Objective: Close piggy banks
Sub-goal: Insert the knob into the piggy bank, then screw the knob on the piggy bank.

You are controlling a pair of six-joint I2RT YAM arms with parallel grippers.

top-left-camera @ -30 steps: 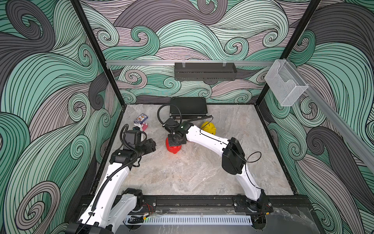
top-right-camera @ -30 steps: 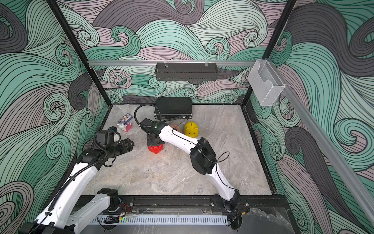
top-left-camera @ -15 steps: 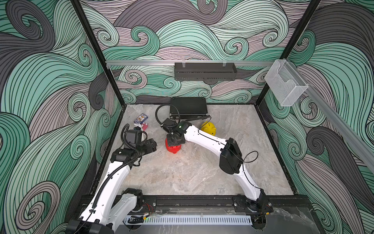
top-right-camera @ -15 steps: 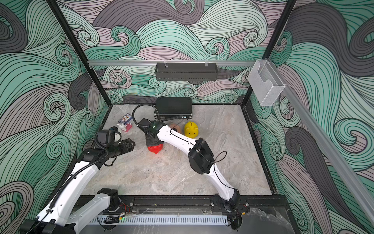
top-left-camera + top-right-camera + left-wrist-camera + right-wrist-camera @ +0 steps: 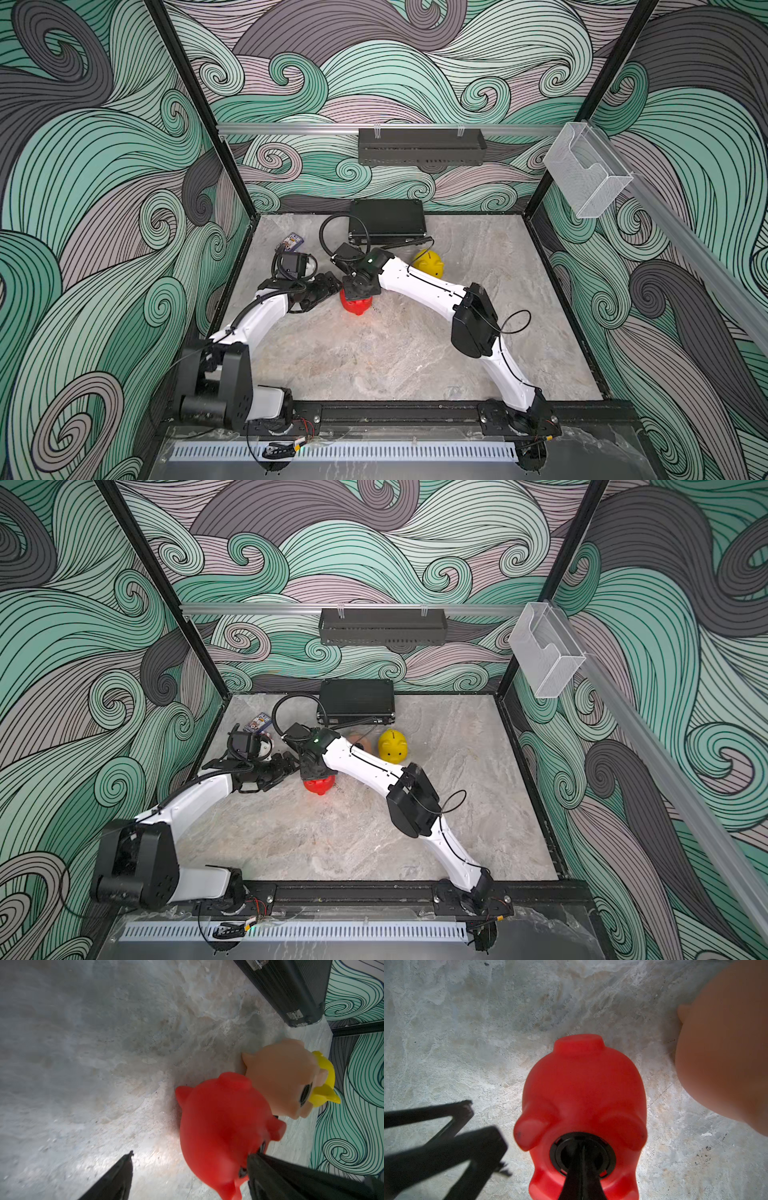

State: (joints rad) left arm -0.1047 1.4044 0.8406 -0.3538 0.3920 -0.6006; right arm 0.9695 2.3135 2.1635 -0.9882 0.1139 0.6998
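Red glossy plastic piggy bank (image 5: pixel 356 306) belly-up on the grey marbled tabletop (image 5: pixel 374 357), left of centre and toward the back. Round black plug (image 5: pixel 608 1154) seated in its belly hole, between the stubby legs. Right gripper (image 5: pixel 581 1147) straight above, fingers pressed together with no gap, tips down in the middle of the plug. Whether pinching a tab there, impossible to tell.

Left gripper (image 5: pixel 190 1156) low at the red pig's side, jaws spread wide and holding nothing. One finger (image 5: pixel 124 1167) over bare table, the other just beside the pig's flank, contact unclear.

Peach-pink plastic piggy bank (image 5: pixel 284 1072) belly-up just behind the red one, dark belly opening facing up, mostly hidden under the right arm in both top views. Yellow plastic piggy bank (image 5: pixel 394 747) upright just beyond it, coin slot on top, near the black hard case (image 5: pixel 356 700) at the back wall. Small printed card box (image 5: pixel 294 241) near the back-left corner, well apart from the pigs.
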